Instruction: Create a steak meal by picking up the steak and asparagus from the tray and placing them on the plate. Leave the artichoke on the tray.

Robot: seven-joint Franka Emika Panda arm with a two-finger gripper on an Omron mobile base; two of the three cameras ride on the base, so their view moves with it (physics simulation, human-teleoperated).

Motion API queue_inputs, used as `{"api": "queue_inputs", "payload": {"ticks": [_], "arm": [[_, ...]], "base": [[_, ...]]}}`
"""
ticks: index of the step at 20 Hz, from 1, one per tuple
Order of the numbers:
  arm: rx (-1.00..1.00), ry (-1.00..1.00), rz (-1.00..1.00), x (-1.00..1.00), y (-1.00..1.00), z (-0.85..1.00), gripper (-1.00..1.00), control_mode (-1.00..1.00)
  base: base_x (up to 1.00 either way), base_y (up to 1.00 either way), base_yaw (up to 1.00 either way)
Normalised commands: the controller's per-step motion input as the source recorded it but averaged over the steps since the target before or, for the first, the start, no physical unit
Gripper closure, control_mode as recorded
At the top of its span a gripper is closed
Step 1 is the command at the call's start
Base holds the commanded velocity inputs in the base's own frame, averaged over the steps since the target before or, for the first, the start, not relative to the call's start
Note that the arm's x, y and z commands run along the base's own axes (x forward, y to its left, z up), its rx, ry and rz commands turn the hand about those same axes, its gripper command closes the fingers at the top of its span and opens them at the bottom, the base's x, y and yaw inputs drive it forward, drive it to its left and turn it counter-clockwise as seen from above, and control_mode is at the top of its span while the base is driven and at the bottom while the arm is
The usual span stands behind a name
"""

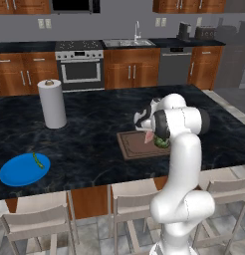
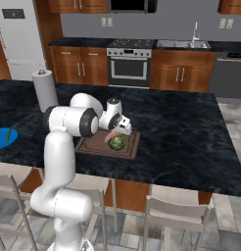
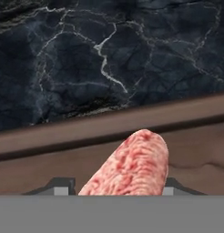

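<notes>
We hold the steak (image 3: 132,166) in our pincer (image 3: 118,189) above the tray (image 2: 93,144) — asparagus (image 1: 38,160) lies on the plate (image 1: 15,174).

Light was even and flat, rendered look, no clear source. Both base views moderately bright, low-res, slightly soft w/ jagged edges. Dark marble table (image 1: 94,129) showed faint sheen, no hard glare. Shadows weak; soft dark patch under the arm on the tray (image 2: 93,144). Hand view sharper: steak (image 3: 132,166) texture crisp, no edge distortion.
</notes>
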Motion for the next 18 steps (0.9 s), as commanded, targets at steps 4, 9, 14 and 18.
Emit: {"api": "queue_inputs", "payload": {"ticks": [4, 9, 14, 18], "arm": [[0.00, -0.07, 0.00, -0.17, 0.01, 0.39, 1.00, -1.00], [0.00, -0.08, 0.00, -0.44, 0.19, 0.91, 1.00, -1.00], [-0.03, -0.01, 0.00, -0.68, 0.57, 0.69, 1.00, -1.00], [-0.06, 0.00, 0.00, -0.63, 0.88, 0.51, 1.00, -1.00]], "base": [[0.00, 0.00, 0.00], [0.00, 0.00, 0.00], [0.00, 0.00, 0.00], [0.00, 0.00, 0.00]]}}
